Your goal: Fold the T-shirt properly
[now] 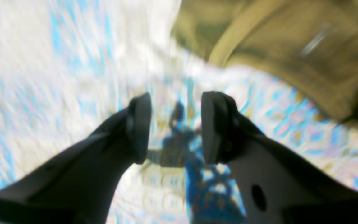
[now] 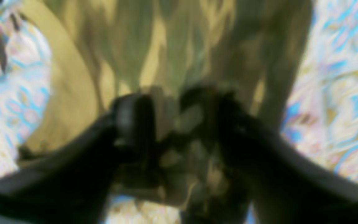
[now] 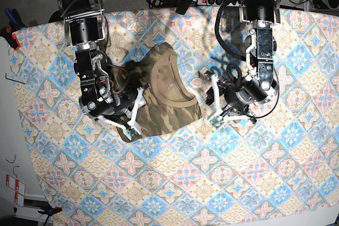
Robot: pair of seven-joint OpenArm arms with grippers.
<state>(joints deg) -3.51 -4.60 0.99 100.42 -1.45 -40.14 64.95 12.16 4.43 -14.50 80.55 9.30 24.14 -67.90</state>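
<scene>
Right wrist view: the right gripper (image 2: 166, 124) is closing on bunched, soft camouflage T-shirt (image 2: 166, 46) (blurred); left gripper (image 1: 176, 127) gapes empty over the diamond-patterned tablecloth (image 1: 57, 93).

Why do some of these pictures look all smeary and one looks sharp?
Left wrist view: streaky motion blur smears the tablecloth, and the fingers cast a dark shadow on it. Right wrist view: soft all over, so the T-shirt print runs together. Base view: sharp, with bright light and dark arm shadows on the cloth near the top.
</scene>
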